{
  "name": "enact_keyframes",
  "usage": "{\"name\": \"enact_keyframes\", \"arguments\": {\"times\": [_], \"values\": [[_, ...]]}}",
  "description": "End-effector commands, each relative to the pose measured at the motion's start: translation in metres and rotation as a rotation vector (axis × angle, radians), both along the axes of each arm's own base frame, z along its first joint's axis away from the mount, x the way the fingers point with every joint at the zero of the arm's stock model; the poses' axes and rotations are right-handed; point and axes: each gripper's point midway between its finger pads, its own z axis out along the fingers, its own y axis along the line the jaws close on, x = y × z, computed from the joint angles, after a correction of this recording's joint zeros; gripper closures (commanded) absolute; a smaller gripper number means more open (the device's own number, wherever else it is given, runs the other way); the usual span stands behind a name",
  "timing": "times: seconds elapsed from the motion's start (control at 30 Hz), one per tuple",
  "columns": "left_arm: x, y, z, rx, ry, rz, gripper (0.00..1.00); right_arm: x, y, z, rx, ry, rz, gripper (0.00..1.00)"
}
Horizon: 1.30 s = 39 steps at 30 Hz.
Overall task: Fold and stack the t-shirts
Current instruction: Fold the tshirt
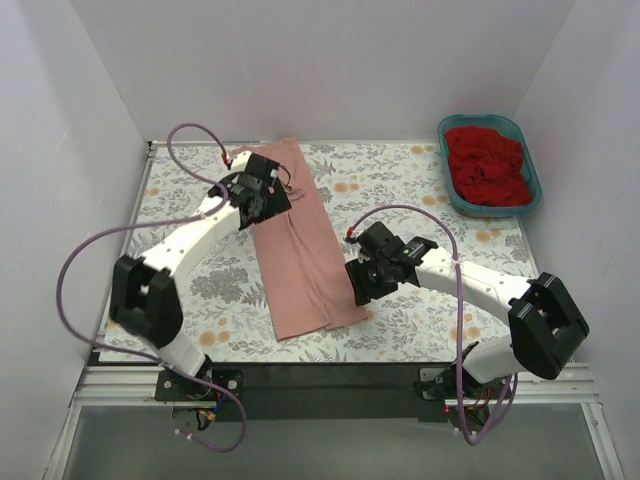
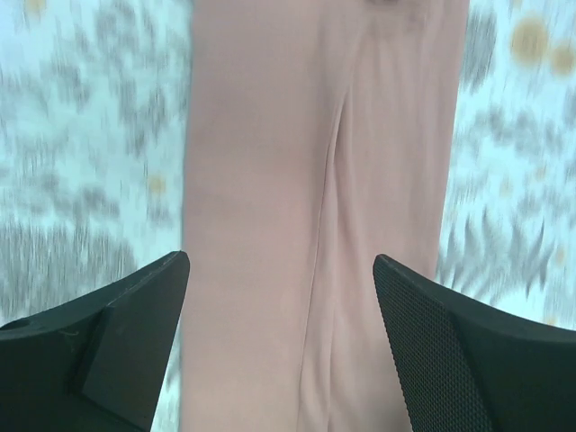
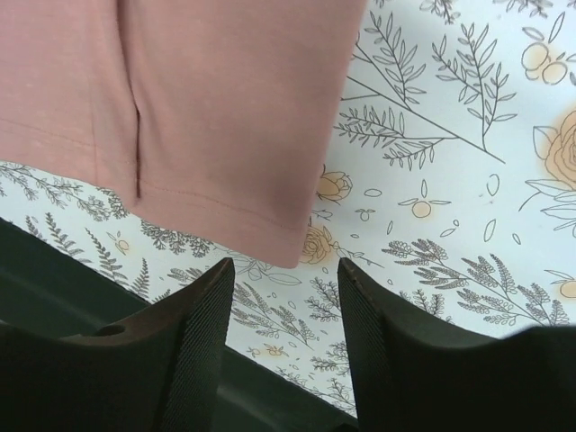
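The left gripper (image 1: 262,190) hangs with its jaws spread wide and nothing between them. In the left wrist view the fingers (image 2: 117,333) straddle the salmon-pink t-shirt (image 2: 306,180), which lies flat just beneath. The right gripper (image 1: 364,284) is also parted and empty. Its wrist view shows the fingers (image 3: 202,333) over bare floral cloth (image 3: 450,180), just off the shirt's near hem corner (image 3: 288,256) and not touching it.

The pink t-shirt (image 1: 300,250) lies as a long narrow strip, running diagonally from the far left, under the left gripper, to the near middle beside the right gripper. A seam down its length suggests both sides are already folded inward. The step in hand looks like the pause between folds, with the lengthwise fold made and the crosswise one not yet begun.

The next move probably calls for each gripper to pinch one end or corner of the strip through all its layers, then carry one end over the other so the edges meet squarely. The stacked layers could slip apart if only the top one is caught.

The red t-shirt (image 1: 487,165) sits bunched in the teal tub (image 1: 443,150) at the far right, well apart from both arms.
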Motion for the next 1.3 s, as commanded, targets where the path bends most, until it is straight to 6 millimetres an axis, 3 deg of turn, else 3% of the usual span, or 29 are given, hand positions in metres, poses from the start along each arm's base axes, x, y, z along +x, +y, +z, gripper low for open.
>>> {"name": "enact_keyframes", "arguments": {"times": [0.0, 0.17, 0.3, 0.4, 0.63, 0.8, 0.9, 1.27], "values": [[-0.088, -0.008, -0.027, -0.038, 0.157, -0.004, 0.18, -0.005, 0.000, -0.005, 0.028, 0.042, -0.022, 0.44], [-0.196, -0.026, -0.067, -0.151, 0.374, -0.075, 0.20, -0.012, 0.008, -0.018, 0.078, 0.103, -0.019, 0.50], [-0.240, -0.028, -0.084, -0.186, 0.462, -0.049, 0.22, -0.014, 0.012, -0.031, 0.090, 0.133, -0.029, 0.51], [-0.247, -0.021, -0.090, -0.162, 0.484, -0.028, 0.23, -0.018, 0.011, -0.043, 0.075, 0.167, -0.037, 0.52], [-0.255, -0.028, -0.107, -0.133, 0.559, -0.062, 0.23, -0.019, 0.003, -0.054, 0.032, 0.175, -0.059, 0.55], [-0.261, -0.033, -0.116, -0.140, 0.591, -0.083, 0.29, -0.024, 0.000, -0.060, 0.026, 0.195, -0.052, 0.83], [-0.262, -0.033, -0.118, -0.131, 0.604, -0.086, 0.35, -0.024, 0.001, -0.059, 0.030, 0.192, -0.050, 0.95], [-0.272, -0.025, -0.132, -0.096, 0.649, -0.054, 0.53, -0.024, 0.003, -0.056, 0.044, 0.186, -0.038, 0.99]]}}
